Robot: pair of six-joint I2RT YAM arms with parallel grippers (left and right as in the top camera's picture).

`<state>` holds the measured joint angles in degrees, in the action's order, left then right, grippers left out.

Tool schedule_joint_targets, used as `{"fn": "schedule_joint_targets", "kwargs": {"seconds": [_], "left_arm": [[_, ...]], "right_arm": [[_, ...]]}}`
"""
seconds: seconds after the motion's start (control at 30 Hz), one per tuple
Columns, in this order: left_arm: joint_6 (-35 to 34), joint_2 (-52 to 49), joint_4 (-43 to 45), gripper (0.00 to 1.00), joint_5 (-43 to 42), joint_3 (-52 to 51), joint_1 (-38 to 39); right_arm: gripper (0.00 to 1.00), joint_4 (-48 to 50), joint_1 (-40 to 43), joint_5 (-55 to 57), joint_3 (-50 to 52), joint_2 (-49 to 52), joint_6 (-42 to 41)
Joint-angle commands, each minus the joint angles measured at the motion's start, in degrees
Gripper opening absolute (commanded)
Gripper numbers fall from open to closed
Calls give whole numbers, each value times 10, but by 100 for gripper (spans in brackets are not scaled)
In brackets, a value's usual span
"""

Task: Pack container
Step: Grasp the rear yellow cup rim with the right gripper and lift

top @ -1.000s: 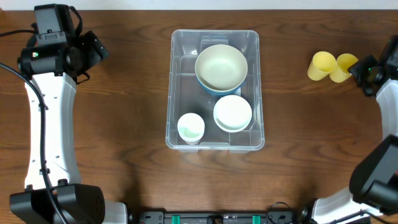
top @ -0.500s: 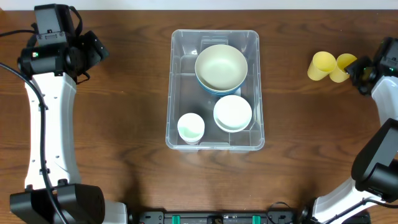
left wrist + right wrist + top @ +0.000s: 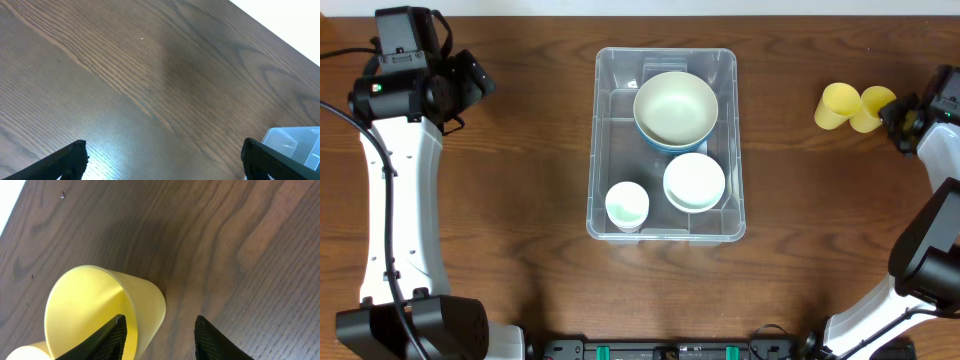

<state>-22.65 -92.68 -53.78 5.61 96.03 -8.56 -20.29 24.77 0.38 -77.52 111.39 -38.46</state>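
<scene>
The clear plastic container (image 3: 603, 140) stands in the middle of the table and holds a large cream bowl (image 3: 675, 108), a white bowl (image 3: 694, 181) and a small white cup (image 3: 627, 205). Two yellow cups stand at the far right, one (image 3: 839, 105) beside the other (image 3: 872, 106). My right gripper (image 3: 898, 118) is at the right-hand cup. In the right wrist view its jaws straddle that cup's (image 3: 95, 305) wall, left finger (image 3: 112, 337) inside the mouth, right finger (image 3: 215, 340) outside with a gap. My left gripper (image 3: 162, 150) hangs wide open over bare wood, left of the container's corner (image 3: 295, 142).
The table's far edge runs close behind the container and the yellow cups. Both arm bases stand at the near edge, left and right. The rim of the other yellow cup (image 3: 25, 352) shows at the lower left of the right wrist view.
My right gripper has narrowed its jaws around the yellow cup's wall and shifted slightly. The left arm and the container's contents have not moved.
</scene>
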Motion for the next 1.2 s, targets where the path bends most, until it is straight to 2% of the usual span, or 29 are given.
{"fn": "schedule_joint_targets", "kwargs": {"seconds": [0.0, 0.23, 0.33, 0.47, 0.67, 0.87, 1.17], "left_arm": [[1, -5, -2, 98, 9, 5, -2], [1, -5, -2, 98, 9, 5, -2], [1, -5, -2, 98, 9, 5, -2], [1, -5, -2, 98, 9, 5, -2], [1, -5, -2, 98, 9, 5, -2], [1, -5, -2, 98, 9, 5, -2], [1, -5, -2, 98, 9, 5, -2]], "right_arm": [[44, 4, 2, 0, -4, 15, -9], [42, 29, 2, -17, -4, 41, -9], [33, 41, 1, -36, -4, 45, -7], [15, 55, 1, -53, -4, 44, 5], [2, 51, 4, -53, -4, 30, 53], [1, 31, 11, -47, -4, -30, 79], [1, -31, -5, -42, -4, -191, 152]]}}
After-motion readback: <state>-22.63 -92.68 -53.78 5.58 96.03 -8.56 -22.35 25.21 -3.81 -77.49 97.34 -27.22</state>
